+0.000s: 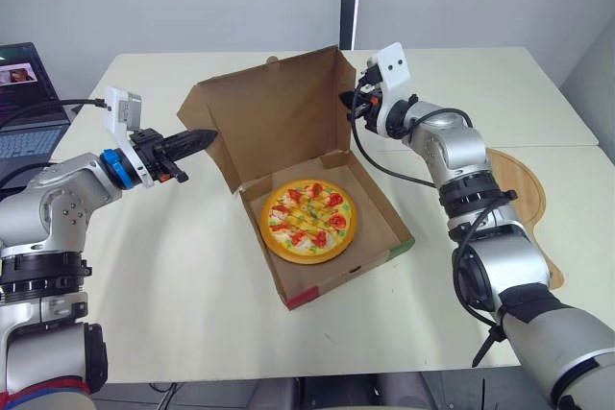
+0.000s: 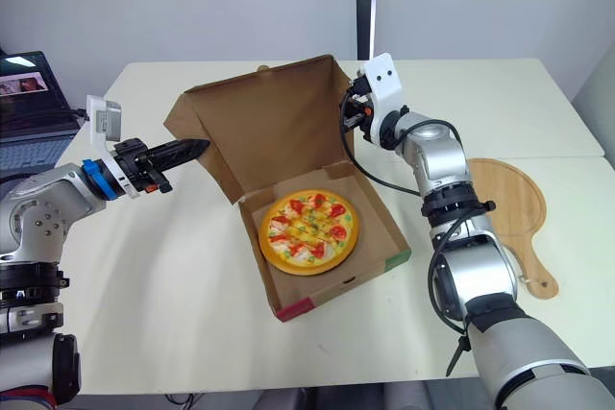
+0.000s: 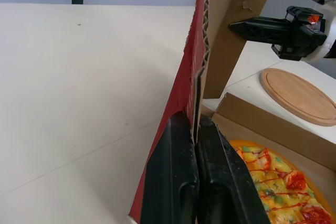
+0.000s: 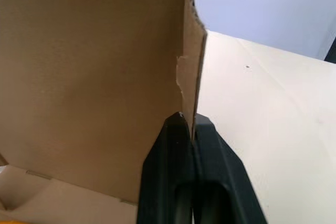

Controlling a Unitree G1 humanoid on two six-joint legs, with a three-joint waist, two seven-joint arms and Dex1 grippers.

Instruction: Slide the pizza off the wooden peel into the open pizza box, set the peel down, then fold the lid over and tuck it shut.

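Left wrist view showed your left gripper [image 3: 195, 124] clamped on the lid [image 1: 279, 117] edge, right gripper [image 4: 188, 121] likewise; pizza [image 1: 309, 219] sat in the box [image 1: 346, 274]. Uneven pulling could tear the lid.

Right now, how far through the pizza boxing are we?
Done: the pizza lies in the box and the peel rests on the table. In hand: the left claw and right claw each pinch a side edge of the upright lid. Left: fold it over and tuck it shut.
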